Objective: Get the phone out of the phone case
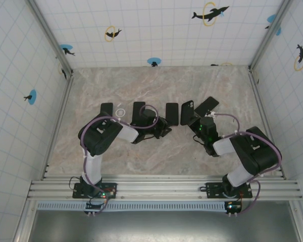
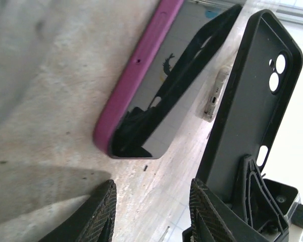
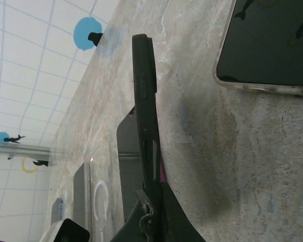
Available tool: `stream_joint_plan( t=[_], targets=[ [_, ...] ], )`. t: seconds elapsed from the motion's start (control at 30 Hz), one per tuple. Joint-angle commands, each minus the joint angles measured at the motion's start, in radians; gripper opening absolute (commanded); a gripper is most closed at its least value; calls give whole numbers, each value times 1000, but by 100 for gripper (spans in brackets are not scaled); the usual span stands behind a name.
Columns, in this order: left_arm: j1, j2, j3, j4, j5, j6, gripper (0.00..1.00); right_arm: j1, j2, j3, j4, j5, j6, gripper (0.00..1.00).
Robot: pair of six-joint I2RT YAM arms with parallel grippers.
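The right gripper (image 3: 152, 201) is clamping the empty black phone case (image 3: 144, 101), holding it nearly flat just above the table. The left gripper (image 2: 154, 212) is hovering with its fingers apart (nothing between them) near the magenta phone (image 2: 141, 101), which is lying screen-up on the marble table (image 2: 50, 75).

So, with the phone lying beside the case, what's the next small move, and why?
Probably the right gripper should lower the empty black case flat onto the table: the purple phone already lies free there, and the left gripper is open, holding nothing.
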Motion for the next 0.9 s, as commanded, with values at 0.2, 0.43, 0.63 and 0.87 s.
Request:
stream_joint_plan(
  t=[0.2, 0.43, 0.63, 0.87],
  targets=[
    [-1, -66, 12, -71, -1, 67, 44, -35, 67, 52, 17, -80, -76, 4],
    [5, -114, 44, -148, -6, 133, 47, -54, 131, 92, 28, -130, -90, 7],
    [18, -152, 61, -187, -4, 164, 49, -66, 145, 97, 31, -145, -84, 16],
    [24, -184, 93, -248, -11, 212, 50, -72, 120, 121, -66, -149, -162, 29]
  ],
)
